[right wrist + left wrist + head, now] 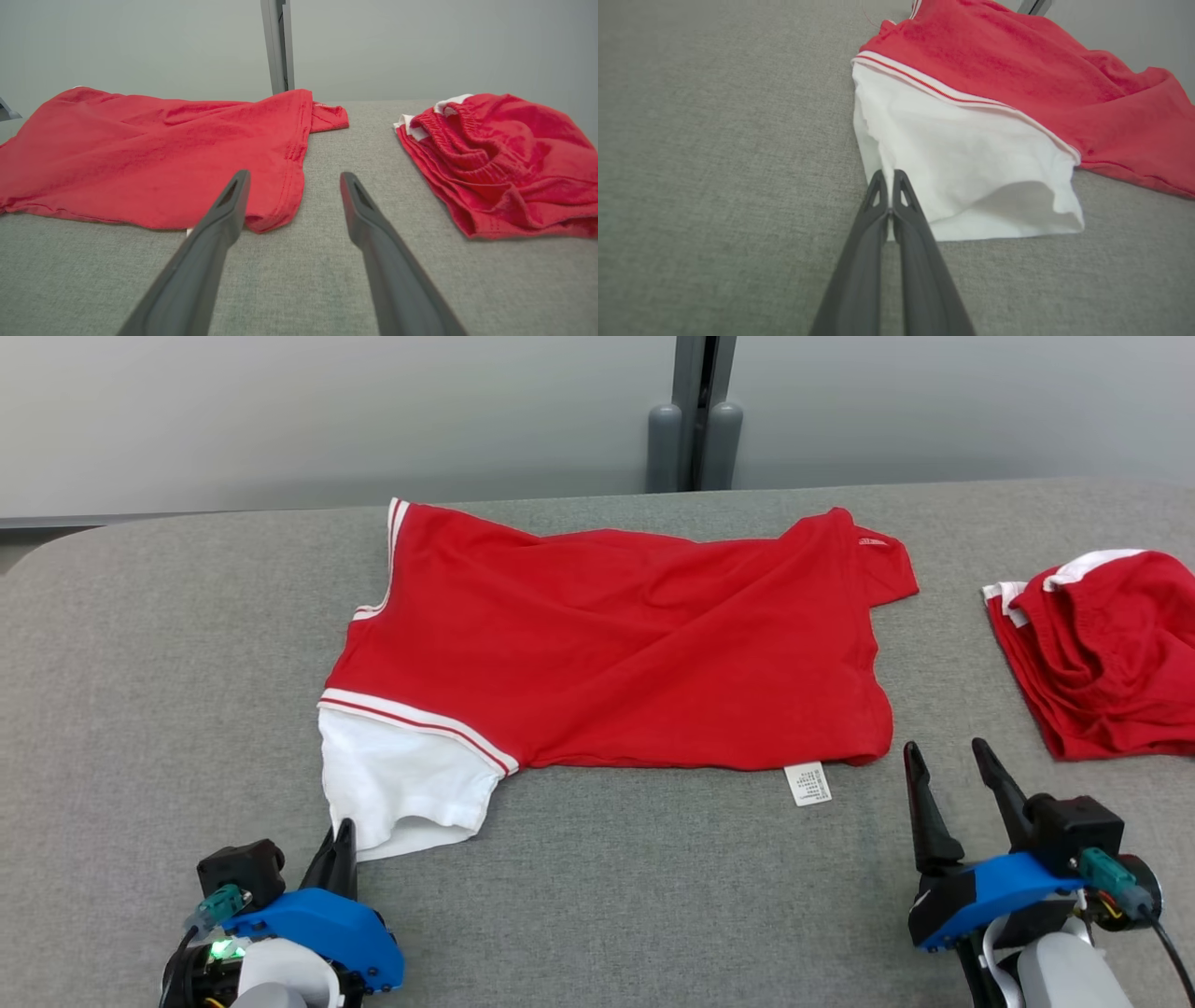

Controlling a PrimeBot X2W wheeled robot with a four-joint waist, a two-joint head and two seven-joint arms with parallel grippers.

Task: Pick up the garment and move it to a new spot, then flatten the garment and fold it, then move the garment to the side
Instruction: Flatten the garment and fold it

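A red garment (607,644) with white-striped trim lies spread across the grey table, a white sleeve (401,775) at its near left corner. My left gripper (344,835) is at that sleeve's near left edge. In the left wrist view, the left gripper (889,184) is shut and pinches the hem of the white sleeve (971,154), and a crease runs up from its tips. My right gripper (948,756) stands open just beyond the garment's near right corner, touching nothing. In the right wrist view, the right gripper (294,179) has bare table between its fingers, with the garment (154,140) on the left.
A second red garment (1111,644) with a white waistband lies bunched at the table's right edge. A white care label (808,783) sticks out from the spread garment's near hem. Grey padded table (140,709) extends left and toward me. A grey post (695,420) stands behind.
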